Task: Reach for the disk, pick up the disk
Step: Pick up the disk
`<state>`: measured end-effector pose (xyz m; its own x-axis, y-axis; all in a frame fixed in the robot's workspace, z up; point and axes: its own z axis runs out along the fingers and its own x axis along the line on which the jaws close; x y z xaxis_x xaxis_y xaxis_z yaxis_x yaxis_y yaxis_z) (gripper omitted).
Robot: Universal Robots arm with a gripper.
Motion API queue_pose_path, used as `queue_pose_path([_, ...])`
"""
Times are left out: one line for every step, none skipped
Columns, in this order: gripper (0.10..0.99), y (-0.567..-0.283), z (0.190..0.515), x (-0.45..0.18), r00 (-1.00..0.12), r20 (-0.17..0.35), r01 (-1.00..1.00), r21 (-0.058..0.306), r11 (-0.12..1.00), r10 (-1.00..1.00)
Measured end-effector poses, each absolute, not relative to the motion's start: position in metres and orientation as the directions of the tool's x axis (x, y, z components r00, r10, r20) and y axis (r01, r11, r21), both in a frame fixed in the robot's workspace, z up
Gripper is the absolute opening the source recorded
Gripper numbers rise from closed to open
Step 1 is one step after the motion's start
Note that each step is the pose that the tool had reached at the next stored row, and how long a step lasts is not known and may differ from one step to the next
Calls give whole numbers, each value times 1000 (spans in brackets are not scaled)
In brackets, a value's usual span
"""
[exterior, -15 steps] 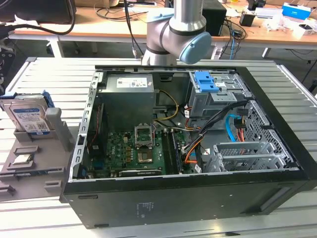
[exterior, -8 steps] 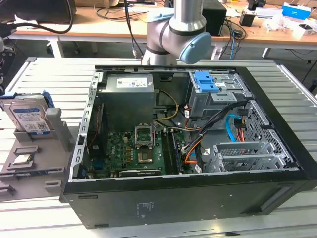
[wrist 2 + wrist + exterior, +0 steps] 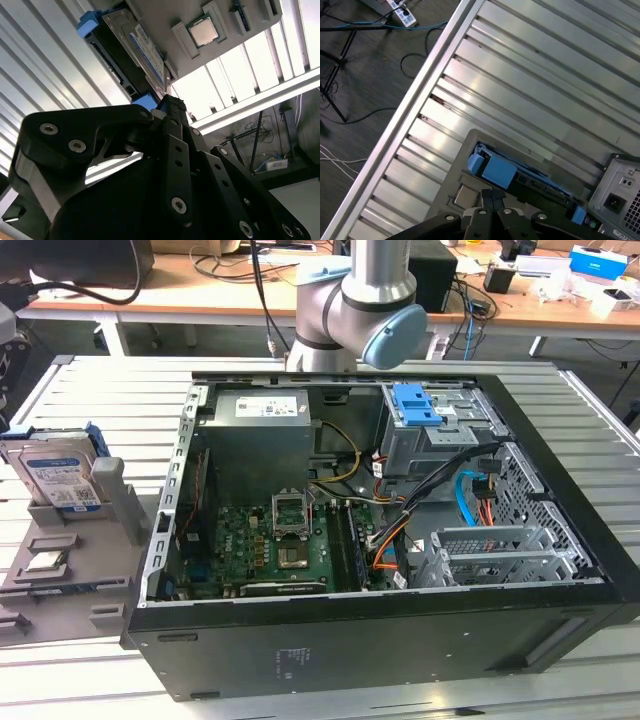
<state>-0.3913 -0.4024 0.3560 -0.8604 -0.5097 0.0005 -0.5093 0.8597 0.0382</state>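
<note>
1. Widest of all, the slatted silver metal table (image 3: 100, 390) carries everything here.
2. On it lies the big black open computer case (image 3: 350, 640), green board and cable bundles exposed, with a bright blue ribbed plastic latch (image 3: 415, 405) up on its drive cage.
3. Behind the case rises the grey robot arm with its pale blue joint cap (image 3: 370, 300).
4. Over on the exterior view's left sits a flat grey plastic holder tray (image 3: 90, 570), just beside the case.
5. There's the disk (image 3: 58, 478), a silver rectangular hard drive with a blue-and-white label and a blue side bracket, standing on edge in the tray's slot and leaning slightly.
6. The black gripper (image 3: 492, 194) hangs close over the disk's blue bracket. The jaws are pressed together, nothing between them, and whether they touch the bracket I cannot tell.
7. Smallest, a square silver chip (image 3: 466, 196) lies flat in a tray pocket near the disk.
</note>
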Motion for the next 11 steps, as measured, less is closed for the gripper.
queue_pose_path([106, -402, 356, -391, -854, 0, -521, 38, 853, -521])
queue_pose_path([106, -402, 356, -391, -849, 0, -529, 38, 848, -529])
queue_pose_path([106, -402, 356, -391, -844, 0, -536, 38, 843, -537])
queue_pose_path([106, -402, 356, -391, -840, 0, -542, 38, 840, -542])
queue_pose_path([106, -402, 356, -391, -836, 1, -548, 38, 835, -549])
queue_pose_path([106, -402, 356, -391, -832, 1, -554, 38, 831, -555])
queue_pose_path([106, -402, 356, -391, -827, 0, -561, 38, 827, -562])
queue_pose_path([106, -402, 356, -391, -821, 0, -570, 38, 821, -570])
queue_pose_path([106, -402, 356, -391, -817, 0, -576, 38, 816, -577])
queue_pose_path([106, -402, 356, -391, -812, 0, -584, 38, 811, -584])
queue_pose_path([106, -402, 356, -391, -807, 0, -589, 38, 807, -590])
